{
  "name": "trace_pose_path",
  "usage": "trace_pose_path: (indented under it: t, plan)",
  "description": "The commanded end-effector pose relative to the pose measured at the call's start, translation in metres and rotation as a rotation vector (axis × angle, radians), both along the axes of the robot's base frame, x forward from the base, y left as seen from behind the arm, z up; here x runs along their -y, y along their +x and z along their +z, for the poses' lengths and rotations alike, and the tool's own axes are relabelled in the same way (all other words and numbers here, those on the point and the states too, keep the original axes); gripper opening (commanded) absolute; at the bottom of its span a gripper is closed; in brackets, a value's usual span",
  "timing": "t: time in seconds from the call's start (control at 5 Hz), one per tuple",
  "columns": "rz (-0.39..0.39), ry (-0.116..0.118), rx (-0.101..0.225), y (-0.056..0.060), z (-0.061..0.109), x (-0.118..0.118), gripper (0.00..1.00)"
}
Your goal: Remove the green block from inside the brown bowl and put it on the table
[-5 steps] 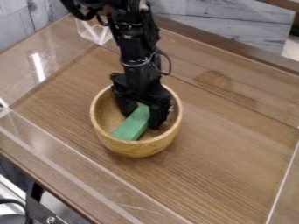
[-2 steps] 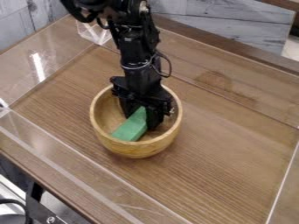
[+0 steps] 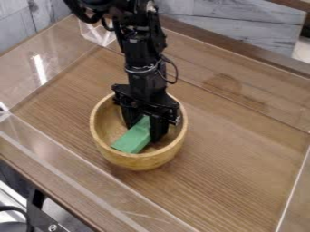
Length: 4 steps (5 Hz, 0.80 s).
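The brown bowl (image 3: 109, 152) sits on the table (image 3: 237, 154) near its front middle. Inside it lies the green block (image 3: 133, 140), tilted, its upper end between my fingers. My black gripper (image 3: 148, 120) reaches straight down into the bowl and is shut on the block's upper end. The lower end of the block rests toward the bowl's front left wall. The arm hides the bowl's back rim.
Low clear acrylic walls (image 3: 54, 145) border the tabletop at the left and front. A pale wall panel (image 3: 255, 32) runs behind the table at the back right. Bare wood lies to the right of the bowl and behind it.
The fingers have closed on the green block. The bowl and block have shifted slightly toward the front left.
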<state>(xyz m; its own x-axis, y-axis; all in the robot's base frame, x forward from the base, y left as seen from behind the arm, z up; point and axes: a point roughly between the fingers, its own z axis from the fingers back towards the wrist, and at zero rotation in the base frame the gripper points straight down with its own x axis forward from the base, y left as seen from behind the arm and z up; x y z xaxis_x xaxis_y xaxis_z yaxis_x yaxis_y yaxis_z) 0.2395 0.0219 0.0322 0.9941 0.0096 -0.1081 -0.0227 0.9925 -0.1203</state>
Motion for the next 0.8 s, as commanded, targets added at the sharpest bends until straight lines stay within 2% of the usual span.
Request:
trace_pose_path:
  t: [0.0,0.6]
  plan:
    - [0.003,0.006,0.054,0.012,0.022,0.004,0.00]
    - [0.000,-0.016,-0.009,0.008,0.039,0.020,0.00]
